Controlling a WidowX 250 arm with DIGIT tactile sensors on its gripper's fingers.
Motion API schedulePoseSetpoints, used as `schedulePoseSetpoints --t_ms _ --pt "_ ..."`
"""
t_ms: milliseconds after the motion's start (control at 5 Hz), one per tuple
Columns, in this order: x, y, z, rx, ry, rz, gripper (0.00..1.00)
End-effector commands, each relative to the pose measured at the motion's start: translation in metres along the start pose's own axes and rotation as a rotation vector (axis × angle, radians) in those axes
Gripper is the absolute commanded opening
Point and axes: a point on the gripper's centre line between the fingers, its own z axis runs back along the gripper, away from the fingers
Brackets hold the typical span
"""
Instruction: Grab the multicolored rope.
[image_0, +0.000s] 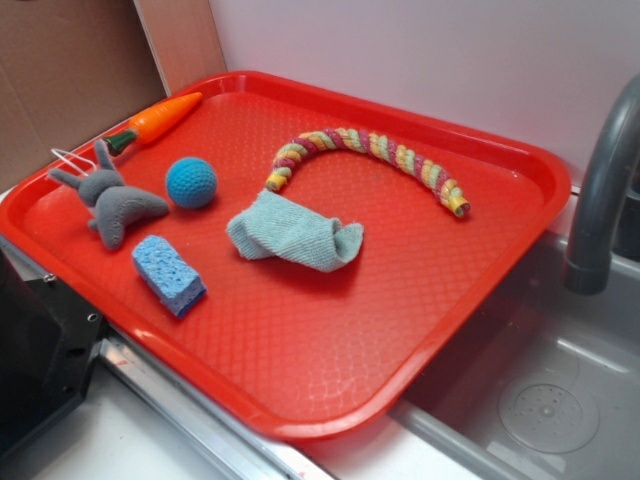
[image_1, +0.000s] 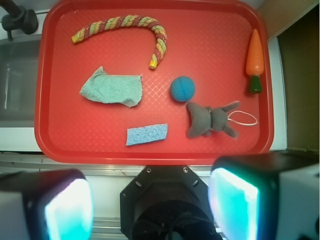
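Textured red plastic tray (image_1: 60, 135) beside a sink | braided multicolored rope (image_1: 131, 26), curved, well beyond gripper (image_1: 150, 200) | jaws apart, empty

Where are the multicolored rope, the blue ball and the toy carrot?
multicolored rope (image_0: 385, 147), exterior view, middle of its braided length.
blue ball (image_1: 182, 88), wrist view, center of the ball.
toy carrot (image_1: 254, 52), wrist view, orange body above the green stem.
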Motion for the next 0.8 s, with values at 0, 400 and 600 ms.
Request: schedulePoseSetpoints --t_ms 0,400,600 --pt "0.000 0.000 0.000 0.000 0.000 0.000 1.00" --pt "0.038 0.011 -0.039 0.042 -0.054 0.056 1.00" --pt "0.057 0.020 -0.059 0.078 -0.096 0.093 1.00"
